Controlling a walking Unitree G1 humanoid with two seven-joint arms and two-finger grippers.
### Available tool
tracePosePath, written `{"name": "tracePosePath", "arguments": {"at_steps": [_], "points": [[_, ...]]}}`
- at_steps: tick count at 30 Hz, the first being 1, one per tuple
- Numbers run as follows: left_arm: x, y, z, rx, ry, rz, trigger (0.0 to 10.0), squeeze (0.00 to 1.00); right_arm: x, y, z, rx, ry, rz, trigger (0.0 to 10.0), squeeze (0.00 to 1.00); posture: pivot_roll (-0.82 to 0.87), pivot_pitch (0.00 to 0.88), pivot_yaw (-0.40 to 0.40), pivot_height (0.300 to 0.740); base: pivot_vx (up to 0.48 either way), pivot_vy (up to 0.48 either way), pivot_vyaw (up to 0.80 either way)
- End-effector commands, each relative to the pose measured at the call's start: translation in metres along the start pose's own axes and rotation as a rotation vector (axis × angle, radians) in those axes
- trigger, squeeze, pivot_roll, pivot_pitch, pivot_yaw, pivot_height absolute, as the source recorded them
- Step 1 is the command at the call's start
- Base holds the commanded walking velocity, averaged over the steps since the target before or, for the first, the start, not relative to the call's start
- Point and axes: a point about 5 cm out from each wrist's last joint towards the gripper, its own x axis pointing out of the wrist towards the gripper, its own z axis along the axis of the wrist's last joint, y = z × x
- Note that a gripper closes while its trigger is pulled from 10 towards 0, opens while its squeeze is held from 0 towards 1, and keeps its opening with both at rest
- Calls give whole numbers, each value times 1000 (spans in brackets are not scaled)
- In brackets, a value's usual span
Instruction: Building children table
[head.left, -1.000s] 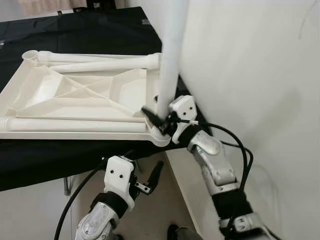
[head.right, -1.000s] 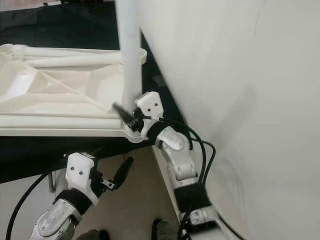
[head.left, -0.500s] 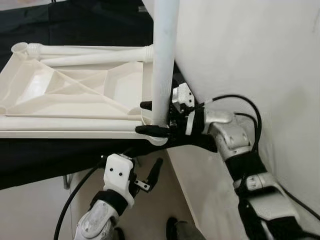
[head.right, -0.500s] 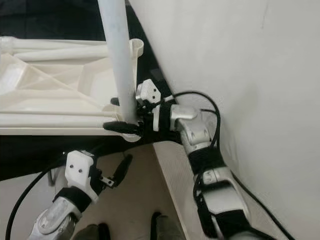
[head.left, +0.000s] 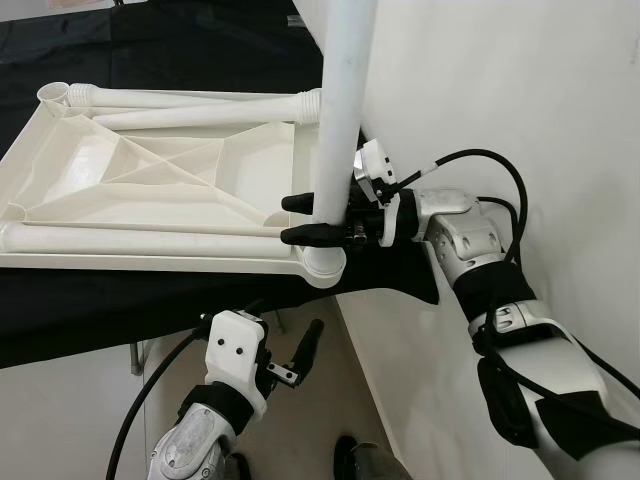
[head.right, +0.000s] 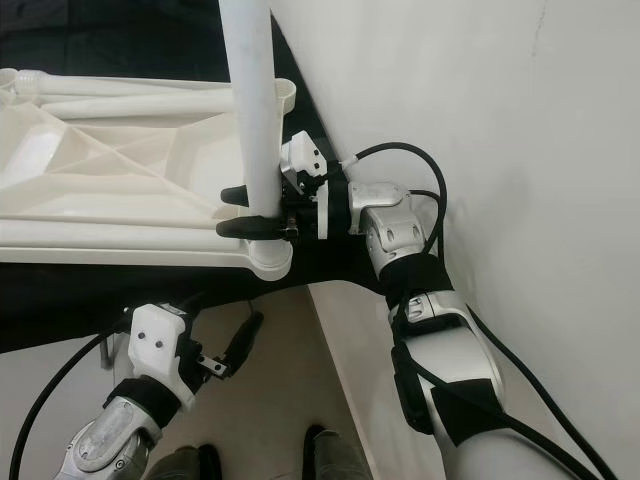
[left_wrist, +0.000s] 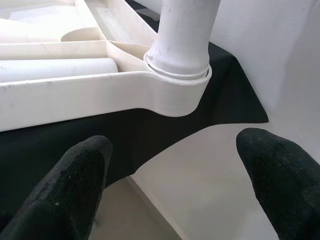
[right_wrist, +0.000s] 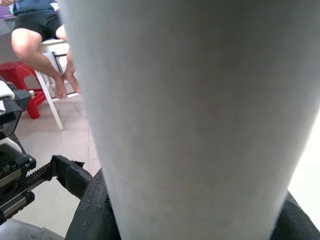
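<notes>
The right gripper (head.left: 312, 218), its fingers clasping the upright leg (head.left: 338, 120), has rotated level (twisting it home); left gripper (head.left: 305, 350) hangs wide open below.

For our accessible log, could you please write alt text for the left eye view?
The right gripper clamps an upright white leg standing in the corner socket of an upturned white tabletop on black cloth. Other legs lie on the tabletop; the left gripper hangs below, open.

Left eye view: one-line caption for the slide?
Right gripper clamps the upright table leg seated in the upturned tabletop's corner socket; left gripper waits open below.
</notes>
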Motion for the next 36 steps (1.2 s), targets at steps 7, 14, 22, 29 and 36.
{"name": "tracePosePath", "arguments": {"at_steps": [7, 14, 22, 29, 36], "points": [[-3, -2, -3, -2, 18, -5, 10000, 0, -13, 9, -42, 48, 109, -423, 0, 0, 70, 261, -67, 740, 0, 0, 0], [-1, 0, -2, -2, 16, -13, 10000, 0, 10, 78, -70, 242, 113, -905, 0, 0, 47, 252, -45, 740, 0, 0, 0], [3, -2, -2, 1, 13, -47, 10000, 0, 17, 65, -71, 167, 133, -827, 0, 0, 52, 252, -62, 740, 0, 0, 0], [3, -2, -2, -5, 3, -13, 10000, 0, 22, 34, -45, 70, 71, -759, 10000, 1000, 56, 249, -64, 740, 0, 0, 0], [3, -2, -2, 2, 4, -16, 10000, 0, 18, 26, -22, -12, 39, -379, 10000, 0, 69, 246, -58, 740, 0, 0, 0]]}}
